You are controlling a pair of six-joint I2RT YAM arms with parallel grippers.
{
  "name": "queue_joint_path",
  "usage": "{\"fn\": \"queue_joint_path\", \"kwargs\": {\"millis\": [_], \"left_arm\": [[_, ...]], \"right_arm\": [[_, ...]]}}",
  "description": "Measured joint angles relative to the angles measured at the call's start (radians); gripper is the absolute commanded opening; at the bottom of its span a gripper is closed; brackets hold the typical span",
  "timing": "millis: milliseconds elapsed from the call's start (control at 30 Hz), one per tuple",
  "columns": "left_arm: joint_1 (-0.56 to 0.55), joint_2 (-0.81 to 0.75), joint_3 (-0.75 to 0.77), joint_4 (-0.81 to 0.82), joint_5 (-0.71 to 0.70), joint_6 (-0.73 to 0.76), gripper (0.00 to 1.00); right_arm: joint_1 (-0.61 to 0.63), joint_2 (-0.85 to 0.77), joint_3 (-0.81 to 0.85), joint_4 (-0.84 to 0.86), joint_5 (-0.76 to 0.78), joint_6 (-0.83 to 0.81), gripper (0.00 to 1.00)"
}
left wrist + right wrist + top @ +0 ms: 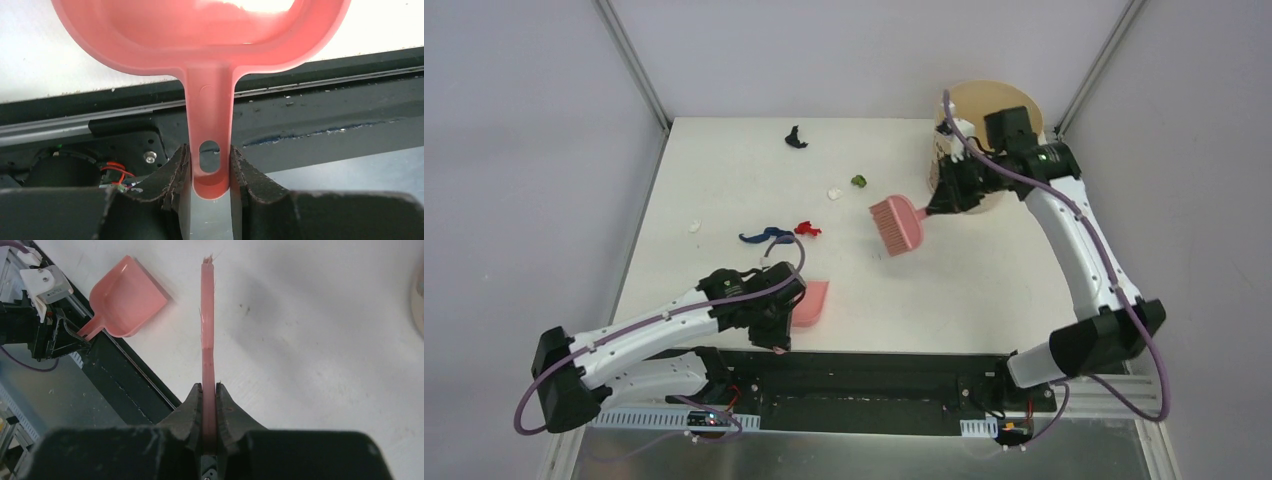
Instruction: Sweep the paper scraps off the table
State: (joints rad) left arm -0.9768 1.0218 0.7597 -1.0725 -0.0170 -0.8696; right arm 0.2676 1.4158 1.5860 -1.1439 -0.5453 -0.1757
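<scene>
The left end effector [210, 167] is found clenched on the handle of the pink dustpan [200, 35], with one finger pressed to each side of the handle beside its hanging hole. The dustpan is held at the near edge of the table [984, 290], left of centre. Its pan is over the white surface and its handle reaches back over the black front edge.

The right end effector [209, 390] is found clamped on the handle of the pink brush [207, 315], which is seen edge-on in the wrist view. From above, the brush is located right of centre at mid-depth, with its bristles turned left. The bristles are clear of the table. A beige bucket [994, 105] stands at the far right corner, just behind the right wrist.

The paper scraps [754, 238] are recorded lying on the table, apart from both tools:
- A black scrap [796, 138] lies by the far edge.
- A green scrap [860, 181] and a white scrap [834, 193] lie near the brush, to its far left.
- A red scrap [807, 229] and a blue scrap [769, 234] lie side by side, beyond the dustpan.
- A second white scrap [694, 226] lies near the left edge.
</scene>
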Motion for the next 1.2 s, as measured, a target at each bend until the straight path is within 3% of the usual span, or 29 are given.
{"fn": "queue_joint_path", "kwargs": {"millis": [167,367,467,833,1000,1200], "left_arm": [[-0.006,-0.134,-0.003,-0.091,-0.017,-0.09,0.0],[-0.006,-0.126,0.006,-0.206,-0.058,-0.121,0.0],[-0.006,-0.124,0.008,-0.235,-0.059,-0.135,0.0],[-0.006,-0.073,0.051,-0.279,-0.083,-0.145,0.0],[-0.006,-0.044,0.071,-0.288,-0.094,-0.14,0.0],[-0.006,-0.042,0.072,-0.293,-0.112,-0.135,0.0]], "right_arm": [[0.175,0.238,0.257,0.025,-0.017,0.06,0.0],[0.317,0.621,0.614,0.095,-0.111,0.207,0.0],[0.357,0.787,0.709,0.168,-0.143,0.32,0.0],[0.347,0.97,0.662,0.698,-0.185,0.935,0.0],[0.336,0.97,0.641,0.711,-0.118,1.005,0.0],[0.332,0.901,0.404,0.624,0.002,0.996,0.0]]}}
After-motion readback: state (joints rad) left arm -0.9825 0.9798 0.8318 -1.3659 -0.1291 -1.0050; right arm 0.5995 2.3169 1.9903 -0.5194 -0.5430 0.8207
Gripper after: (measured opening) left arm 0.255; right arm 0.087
